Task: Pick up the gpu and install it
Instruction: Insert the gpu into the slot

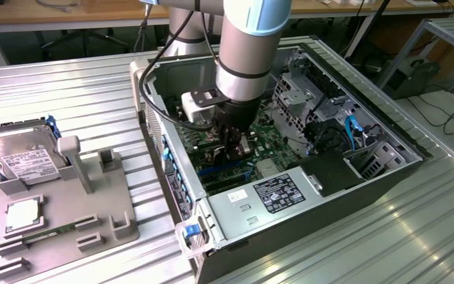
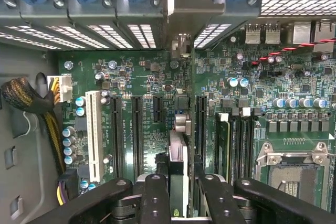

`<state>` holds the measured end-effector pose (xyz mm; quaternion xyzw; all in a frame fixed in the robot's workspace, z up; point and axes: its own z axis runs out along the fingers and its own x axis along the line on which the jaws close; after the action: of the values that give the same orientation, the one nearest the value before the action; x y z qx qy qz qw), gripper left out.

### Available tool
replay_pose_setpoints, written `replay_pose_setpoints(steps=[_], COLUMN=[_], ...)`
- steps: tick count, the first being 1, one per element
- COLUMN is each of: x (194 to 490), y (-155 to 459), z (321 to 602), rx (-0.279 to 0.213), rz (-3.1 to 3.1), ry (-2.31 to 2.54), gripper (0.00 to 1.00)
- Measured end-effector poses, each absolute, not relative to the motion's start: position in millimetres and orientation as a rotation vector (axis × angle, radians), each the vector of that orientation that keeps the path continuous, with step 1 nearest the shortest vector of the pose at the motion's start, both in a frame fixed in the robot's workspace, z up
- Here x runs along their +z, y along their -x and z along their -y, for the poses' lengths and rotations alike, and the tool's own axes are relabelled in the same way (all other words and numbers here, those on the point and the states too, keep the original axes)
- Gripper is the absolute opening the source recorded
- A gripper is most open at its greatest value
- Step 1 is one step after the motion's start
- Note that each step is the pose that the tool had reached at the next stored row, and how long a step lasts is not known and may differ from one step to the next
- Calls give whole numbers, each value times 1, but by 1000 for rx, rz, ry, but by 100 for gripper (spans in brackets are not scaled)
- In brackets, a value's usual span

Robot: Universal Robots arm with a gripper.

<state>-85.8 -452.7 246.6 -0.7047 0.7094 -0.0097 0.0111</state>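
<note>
Clamped narrow in the gripper (image 2: 178, 182), fingers (image 2: 156, 192) pressed on either face: the gpu (image 2: 177, 156), carried on edge. Seen in the exterior view at the centre of the frame, low inside the open case (image 1: 385, 136), directly under the arm's wrist, with the gpu (image 1: 241, 149) hanging from the gripper (image 1: 235, 141) just above the motherboard (image 1: 271, 139). Lined up, in the wrist view, along the long black slots (image 2: 135, 129) of the motherboard (image 2: 147, 77), between two of them as far as can be told; whether touching a slot or hovering clear cannot be told.

Likely light and stiff, yet fragile: thin board, soldered parts, exposed contact edge. Best gripped as here, across the flat faces near the middle of the upper edge, away from the contacts and the bracket end, so as to stay upright and not twist. Smooth faces, probably a little slippery under a side load; any tilt against a slot would risk bending the board or scraping contacts.

By looks, from the wrist camera: a narrow pale strip, thin as a blade, with a silvery metal end pointing toward the case's rear vents. From the exterior view: small, dark with a metallic glint, mostly hidden by the fingers.

Off at the exterior view's left, well apart from the case: a hard drive (image 1: 26, 160) propped on a grey stand (image 1: 69, 219).
</note>
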Motion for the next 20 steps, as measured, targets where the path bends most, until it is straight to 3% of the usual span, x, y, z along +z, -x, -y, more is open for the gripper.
replay_pose_setpoints(steps=[20], x=[235], y=[86], z=[453], rx=[-30], rz=[-2213], ry=[2199], gripper=[27])
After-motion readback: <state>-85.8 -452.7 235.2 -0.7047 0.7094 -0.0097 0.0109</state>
